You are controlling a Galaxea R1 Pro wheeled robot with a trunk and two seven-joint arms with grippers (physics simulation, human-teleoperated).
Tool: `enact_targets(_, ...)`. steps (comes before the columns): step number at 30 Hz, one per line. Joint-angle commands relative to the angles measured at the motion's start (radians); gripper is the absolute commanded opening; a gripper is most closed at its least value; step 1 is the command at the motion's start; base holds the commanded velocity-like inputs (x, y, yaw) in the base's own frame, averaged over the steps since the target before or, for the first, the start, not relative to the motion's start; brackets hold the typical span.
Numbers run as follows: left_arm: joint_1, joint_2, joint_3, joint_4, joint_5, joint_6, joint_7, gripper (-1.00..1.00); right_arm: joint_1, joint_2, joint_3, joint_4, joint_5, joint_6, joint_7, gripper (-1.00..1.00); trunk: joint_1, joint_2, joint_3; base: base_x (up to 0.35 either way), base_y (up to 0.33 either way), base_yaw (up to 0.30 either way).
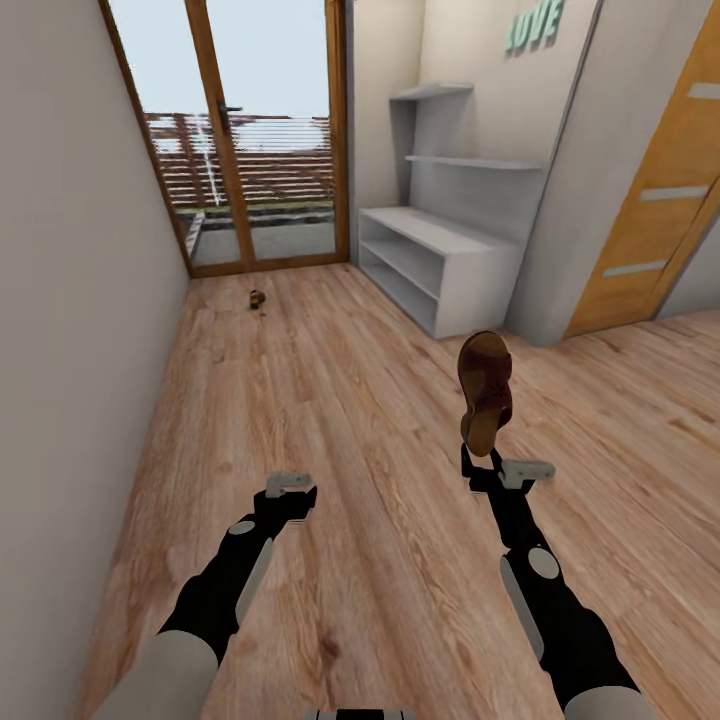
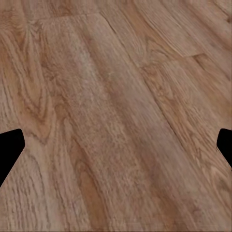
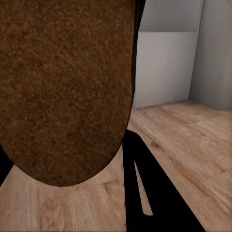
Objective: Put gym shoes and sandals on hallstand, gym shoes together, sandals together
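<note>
We find one brown sandal (image 1: 485, 392) held upright above the corridor floor (image 1: 330, 420), its lower end clamped in the right gripper (image 1: 487, 466); in the right wrist view its sole (image 3: 65, 87) looms close. A second small dark object, possibly the other sandal (image 1: 256, 298), lies far off near the glass door (image 1: 270, 140). The hallstand (image 1: 440, 250) stands ahead on the right, shelves bare. Our left gripper (image 1: 292, 490) hangs over the planks, jaws spread, holding nothing.
</note>
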Motion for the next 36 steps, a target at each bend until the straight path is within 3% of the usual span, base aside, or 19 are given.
enact_targets(1, 0.0, 0.0, 0.0, -0.002, 0.001, 0.006, 0.0, 1.0, 0.0, 0.0, 0.001, 0.0, -0.004, -0.002, -0.002, -1.0, 0.0, 0.0, 0.001, 0.295, -0.154, 0.0)
enact_targets(17, 0.0, 0.0, 0.0, -0.002, 0.001, 0.006, 0.0, 1.0, 0.0, 0.0, 0.001, -0.001, -0.003, -0.003, -0.003, -1.0, 0.0, 0.0, 0.023, 0.299, -0.147, 0.141)
enact_targets(31, 0.0, 0.0, 0.0, -0.002, 0.003, 0.006, 0.0, 1.0, 0.0, 0.0, 0.001, 0.003, -0.001, -0.002, -0.003, -1.0, 0.0, 0.0, 0.031, 0.347, -0.007, 0.276)
enact_targets(36, 0.0, 0.0, 0.0, -0.002, 0.003, 0.006, 0.0, 1.0, 0.0, -0.001, 0.003, 0.003, 0.001, -0.002, -0.003, -1.0, 0.0, 0.0, 0.032, 0.349, 0.0, 0.088)
